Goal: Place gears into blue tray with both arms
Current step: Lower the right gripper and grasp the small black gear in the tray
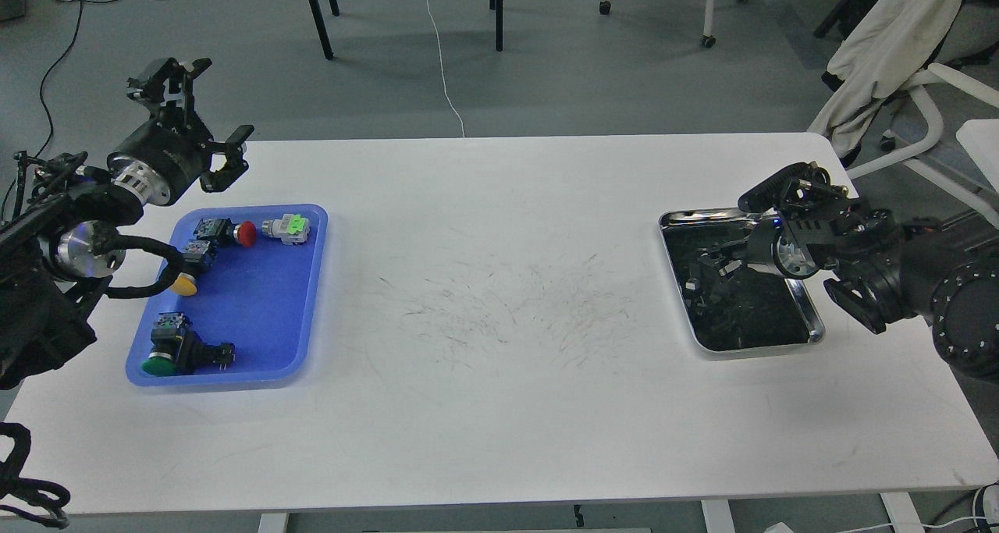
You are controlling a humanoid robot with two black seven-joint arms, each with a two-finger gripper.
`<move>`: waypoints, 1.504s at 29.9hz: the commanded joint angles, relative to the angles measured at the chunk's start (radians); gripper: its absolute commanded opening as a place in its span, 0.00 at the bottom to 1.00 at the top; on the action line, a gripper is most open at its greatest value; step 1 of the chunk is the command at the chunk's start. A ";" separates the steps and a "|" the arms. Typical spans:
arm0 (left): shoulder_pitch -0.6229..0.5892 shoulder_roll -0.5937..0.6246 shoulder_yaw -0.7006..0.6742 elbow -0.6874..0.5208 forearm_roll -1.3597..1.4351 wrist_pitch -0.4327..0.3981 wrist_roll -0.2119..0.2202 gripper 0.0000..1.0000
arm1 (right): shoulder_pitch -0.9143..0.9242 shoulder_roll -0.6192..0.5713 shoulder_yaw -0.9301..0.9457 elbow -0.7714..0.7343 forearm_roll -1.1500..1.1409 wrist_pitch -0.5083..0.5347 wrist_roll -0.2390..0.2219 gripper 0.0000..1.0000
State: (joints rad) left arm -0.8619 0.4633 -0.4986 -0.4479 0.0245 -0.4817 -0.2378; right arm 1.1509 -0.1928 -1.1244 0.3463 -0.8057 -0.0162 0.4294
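The blue tray (261, 307) lies at the table's left end. My left gripper (203, 110) hangs open and empty above the tray's far left corner. At the right end my right gripper (714, 266) reaches down into the steel tray (812, 326). Its dark fingers blend with the tray's dark inside, so their state is unclear. The gears are hard to pick out in there. A tiny dark piece (691, 286) by the tray's left wall may be one.
In the blue tray lie several push-button switches: red-capped (238, 233), green-and-white (287, 227), yellow-capped (190, 274) and green-capped (168, 352). A chair with a draped cloth (882, 49) stands beyond the right corner.
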 commanded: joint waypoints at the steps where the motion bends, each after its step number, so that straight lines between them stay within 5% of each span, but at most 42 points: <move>1: 0.003 0.000 0.000 0.000 0.000 0.000 -0.002 0.99 | 0.000 0.001 0.000 -0.004 0.000 0.013 0.002 0.58; 29: 0.006 0.008 0.002 0.000 0.000 0.002 0.000 0.99 | 0.010 0.027 0.023 -0.004 -0.001 0.048 0.009 0.18; 45: 0.003 0.014 0.003 -0.005 0.000 0.003 0.006 0.99 | 0.107 0.041 0.145 -0.004 0.000 0.062 0.009 0.08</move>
State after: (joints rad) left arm -0.8569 0.4711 -0.4954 -0.4505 0.0255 -0.4788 -0.2321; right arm 1.2252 -0.1547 -1.0202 0.3405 -0.8074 0.0461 0.4402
